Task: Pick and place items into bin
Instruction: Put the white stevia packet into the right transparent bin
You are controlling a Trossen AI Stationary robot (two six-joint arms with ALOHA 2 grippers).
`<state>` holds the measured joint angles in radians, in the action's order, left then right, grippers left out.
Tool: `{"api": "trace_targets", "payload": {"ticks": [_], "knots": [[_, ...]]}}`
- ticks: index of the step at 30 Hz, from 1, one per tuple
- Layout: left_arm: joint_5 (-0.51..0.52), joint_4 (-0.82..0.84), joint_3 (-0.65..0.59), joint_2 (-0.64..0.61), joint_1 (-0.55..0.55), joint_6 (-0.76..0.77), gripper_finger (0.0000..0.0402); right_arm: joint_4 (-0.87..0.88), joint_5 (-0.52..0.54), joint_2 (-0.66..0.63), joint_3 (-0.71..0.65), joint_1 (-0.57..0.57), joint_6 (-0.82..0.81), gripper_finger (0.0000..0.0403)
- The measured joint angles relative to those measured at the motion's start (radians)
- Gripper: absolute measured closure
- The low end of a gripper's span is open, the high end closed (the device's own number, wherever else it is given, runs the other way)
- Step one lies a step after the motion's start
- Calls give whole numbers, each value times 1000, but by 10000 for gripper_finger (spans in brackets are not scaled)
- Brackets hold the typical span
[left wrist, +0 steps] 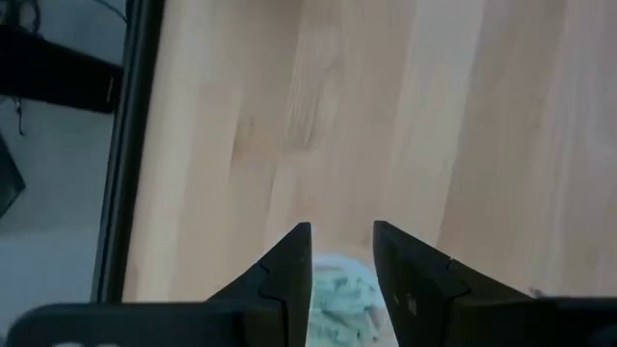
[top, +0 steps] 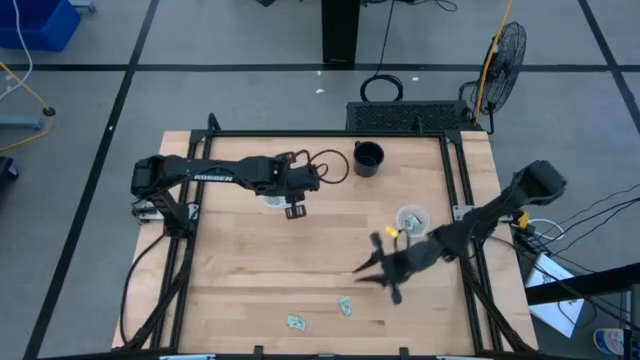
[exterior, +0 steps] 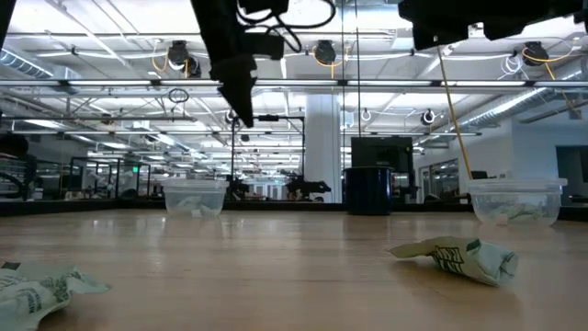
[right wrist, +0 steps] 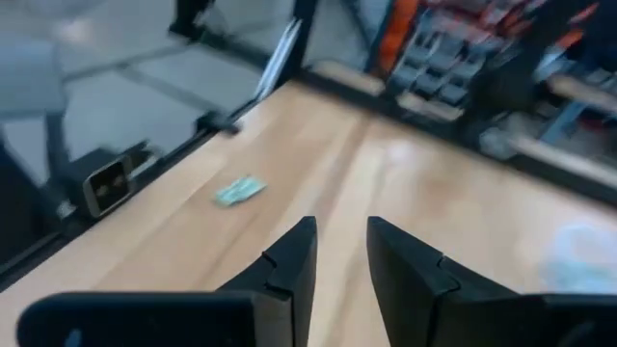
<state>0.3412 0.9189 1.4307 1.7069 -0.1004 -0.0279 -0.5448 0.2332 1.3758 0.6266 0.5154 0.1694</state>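
Observation:
Two pale green crinkled wrapped pieces lie flat on the wood near the table's near edge (top: 345, 305) (top: 296, 322); the low view shows them up close (exterior: 459, 258) (exterior: 37, 290). More green pieces sit inside two clear cups, one left of centre (top: 272, 199) (exterior: 195, 198) and one to the right (top: 410, 219) (exterior: 514, 200). My left gripper (top: 295, 208) (left wrist: 342, 236) hangs open just above and beside the left cup (left wrist: 337, 289). My right gripper (top: 382, 275) (right wrist: 340, 231) is open above the table, near-left of the right cup, and one piece (right wrist: 239, 191) lies ahead of it.
A dark cup (top: 368, 158) (exterior: 370, 190) stands near the far edge, with a cable loop (top: 325, 165) beside it. A black frame (top: 455, 190) borders the table. Bare wood lies in the middle (top: 300, 260).

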Motion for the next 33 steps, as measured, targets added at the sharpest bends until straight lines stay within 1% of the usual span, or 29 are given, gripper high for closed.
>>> {"api": "trace_targets", "payload": {"ticks": [3, 5, 9, 13, 17, 21, 23, 25, 30, 33], "knots": [[0, -18, 17, 0, 10, -1, 282, 43, 0, 109, 82, 27, -46, 305], [0, -35, 17, 0, 17, 1, 282, 43, 0, 156, 121, 45, -80, 295], [0, -39, 16, 0, 34, 33, 282, 41, 0, 217, 177, 88, -144, 267], [-1, -49, 16, 0, 61, 72, 282, 26, 8, 258, 191, 122, -210, 241], [-2, -60, 16, 0, 90, 130, 282, -83, 79, 349, 191, 143, -317, 231], [-2, -59, 16, 0, 119, 170, 282, -268, 80, 443, 194, 173, -316, 230], [-2, -58, 16, 0, 133, 168, 282, -297, 86, 473, 224, 184, -309, 230], [-2, -57, 16, 0, 145, 161, 282, -264, 113, 498, 264, 192, -313, 230], [-2, -57, 15, 0, 167, 166, 282, -123, 115, 586, 390, 194, -357, 230], [-3, -54, 15, 0, 180, 168, 282, 2, 167, 616, 436, 198, -386, 230]]}}
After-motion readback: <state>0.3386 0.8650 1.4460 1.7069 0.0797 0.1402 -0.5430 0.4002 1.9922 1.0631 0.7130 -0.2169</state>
